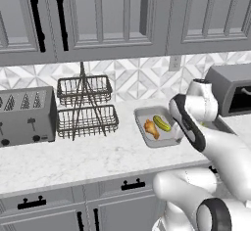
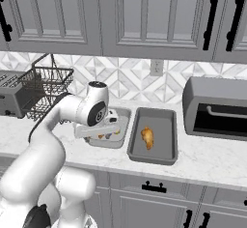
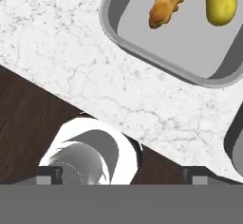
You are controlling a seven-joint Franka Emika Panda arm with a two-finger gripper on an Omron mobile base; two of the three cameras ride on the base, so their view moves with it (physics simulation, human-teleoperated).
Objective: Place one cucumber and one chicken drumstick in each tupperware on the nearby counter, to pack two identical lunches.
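The smaller, lighter tupperware (image 1: pixel 145 112) on the counter (image 1: pixel 98 156) holds an orange-brown chicken drumstick (image 1: pixel 151 128) and a yellowish-green cucumber (image 1: pixel 162 123) side by side. In the hand view both lie at the top, drumstick (image 3: pixel 166 4) left of cucumber (image 3: pixel 221 2). The larger, darker tupperware (image 2: pixel 166 121) stands right beside it with one drumstick (image 2: pixel 147 137) inside. My gripper (image 2: pixel 99 134) hovers over the small tray's front edge and the counter's lip, pointing down. It is open with nothing between its fingertips (image 3: pixel 50 174).
A two-tier wire basket rack (image 1: pixel 86 105) and a toaster (image 1: pixel 24 115) stand left of the trays. A grey toaster oven (image 2: pixel 217 108) sits to the right. The dark wood floor (image 3: pixel 28 123) shows beyond the counter's front edge.
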